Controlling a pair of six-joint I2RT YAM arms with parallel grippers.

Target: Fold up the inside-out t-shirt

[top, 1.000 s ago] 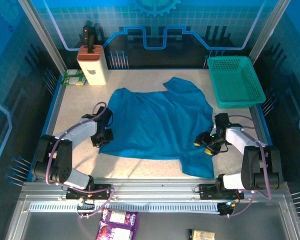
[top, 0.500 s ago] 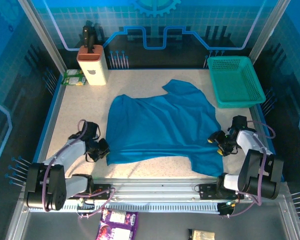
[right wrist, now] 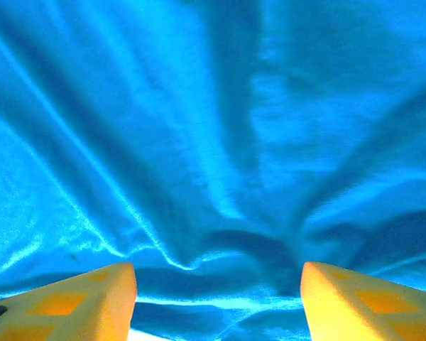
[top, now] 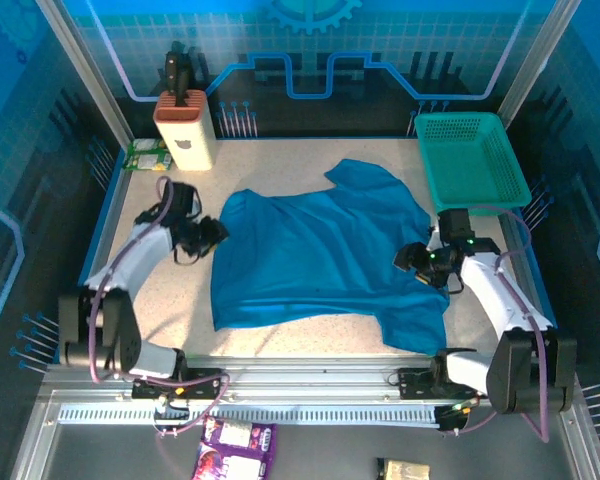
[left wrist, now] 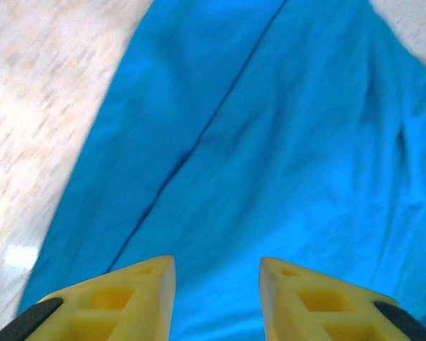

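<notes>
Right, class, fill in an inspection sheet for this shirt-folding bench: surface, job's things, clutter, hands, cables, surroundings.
Surface: speckled beige table, no stains seen.
Job's things: blue t-shirt spread out, creased, not yet folded.
Clutter: teal basket far right; white holder and green packet far left.
Hands: left hand open at the shirt's left edge; right hand open over its right side.
Cables: purple cables loop along both arms.
Surroundings: blue enclosure walls; metal rail at near edge; purple packet outside it.
</notes>
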